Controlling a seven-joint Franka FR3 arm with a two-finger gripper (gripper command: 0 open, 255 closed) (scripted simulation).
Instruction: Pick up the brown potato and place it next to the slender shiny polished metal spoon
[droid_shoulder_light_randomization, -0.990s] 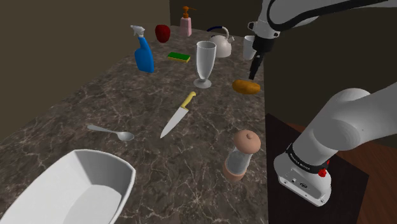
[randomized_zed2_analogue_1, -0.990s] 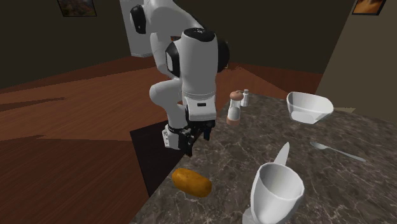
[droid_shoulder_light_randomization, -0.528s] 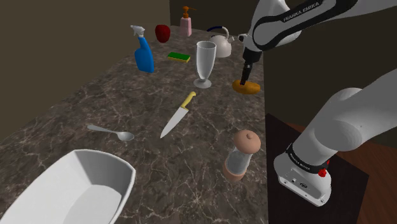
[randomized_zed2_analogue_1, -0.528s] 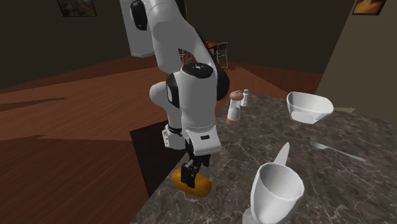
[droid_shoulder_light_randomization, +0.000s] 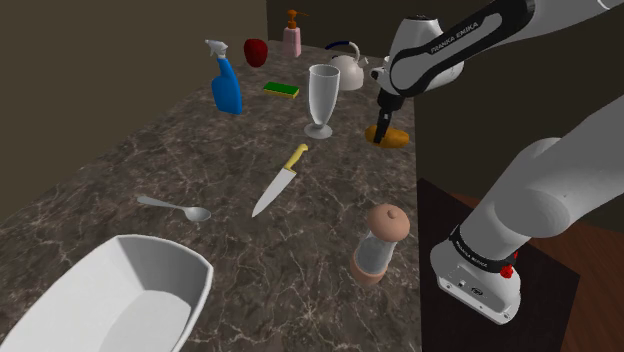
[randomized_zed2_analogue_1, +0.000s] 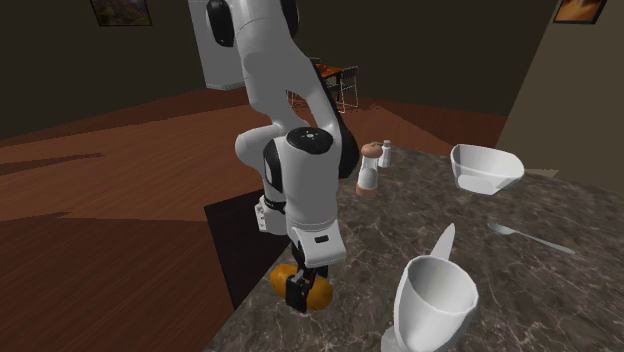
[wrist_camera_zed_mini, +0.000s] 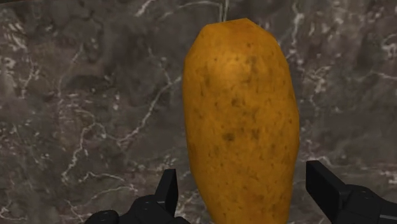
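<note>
The brown-orange potato (droid_shoulder_light_randomization: 399, 138) lies on the dark marble counter (droid_shoulder_light_randomization: 200, 150) near its edge at the shoulder view's right. My black gripper (droid_shoulder_light_randomization: 379, 134) has come down over it. Up close, the fingers (wrist_camera_zed_mini: 167, 191) stand apart on either side of the potato (wrist_camera_zed_mini: 242, 114) with a small gap on each side, so the gripper (wrist_camera_zed_mini: 245, 198) is open around it. From the second exterior view the gripper (randomized_zed2_analogue_1: 298, 294) covers the middle of the potato (randomized_zed2_analogue_1: 321, 293). The slender metal spoon (droid_shoulder_light_randomization: 180, 209) lies far across the counter, near the white bowl (droid_shoulder_light_randomization: 120, 300); it also appears as the spoon (randomized_zed2_analogue_1: 530, 237).
A tall glass (droid_shoulder_light_randomization: 321, 98) stands just beside the potato. A yellow-handled knife (droid_shoulder_light_randomization: 277, 182) lies between potato and spoon. A pepper grinder (droid_shoulder_light_randomization: 380, 243) stands near the counter edge. A blue spray bottle (droid_shoulder_light_randomization: 226, 85), green sponge (droid_shoulder_light_randomization: 281, 89) and kettle (droid_shoulder_light_randomization: 348, 68) sit further back.
The gripper came down from above the potato and now straddles it. The arm's wrist swung lower over the counter edge. The potato has not moved.
</note>
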